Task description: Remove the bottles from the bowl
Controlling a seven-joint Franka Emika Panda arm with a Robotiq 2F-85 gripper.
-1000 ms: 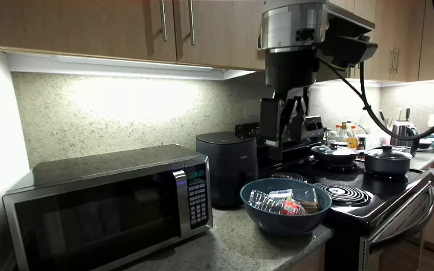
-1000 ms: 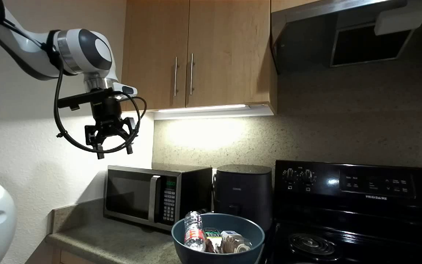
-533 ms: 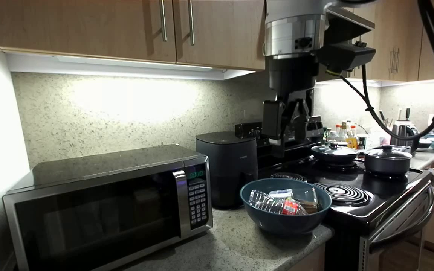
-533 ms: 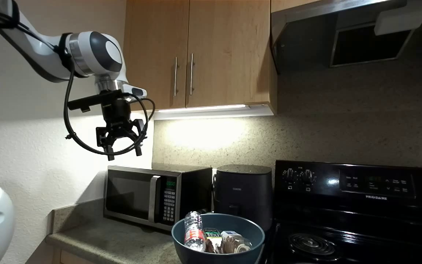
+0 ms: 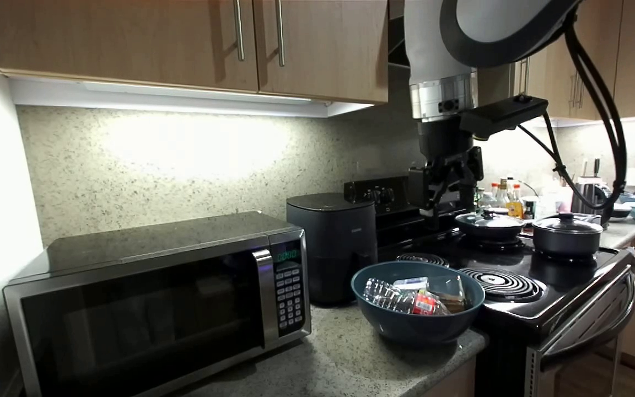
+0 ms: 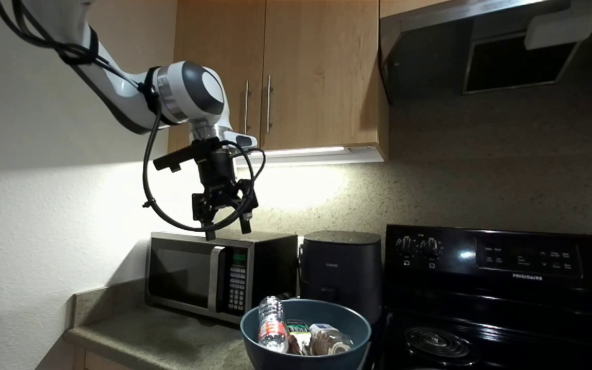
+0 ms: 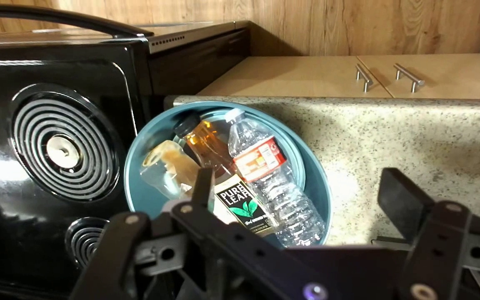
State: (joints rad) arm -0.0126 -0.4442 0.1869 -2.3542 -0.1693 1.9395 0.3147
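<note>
While the gripper is hanging high above the bench, its fingers are standing wide apart and gripping nothing. In an exterior view the bowl is sitting below and to the right of it, so the coming move is likely asking for a shift right and then a drop. Inside, the clear bottle is showing between the fingers in the wrist view, its long axis running from far left, where the cap is pointing, to near right, where the base is leaning up at the rim. Since the fingers are facing each other left to right, they would be closing mostly across it, perhaps needing a small turn. Just to its left the tea bottle is lying roughly alongside; farther left, what seems a third bottle is partly hiding behind a finger. The rim and this crowding may be getting in the way. Around the bowl, the fryer is standing just on the far side, the microwave far left, and the stove to the right.
</note>
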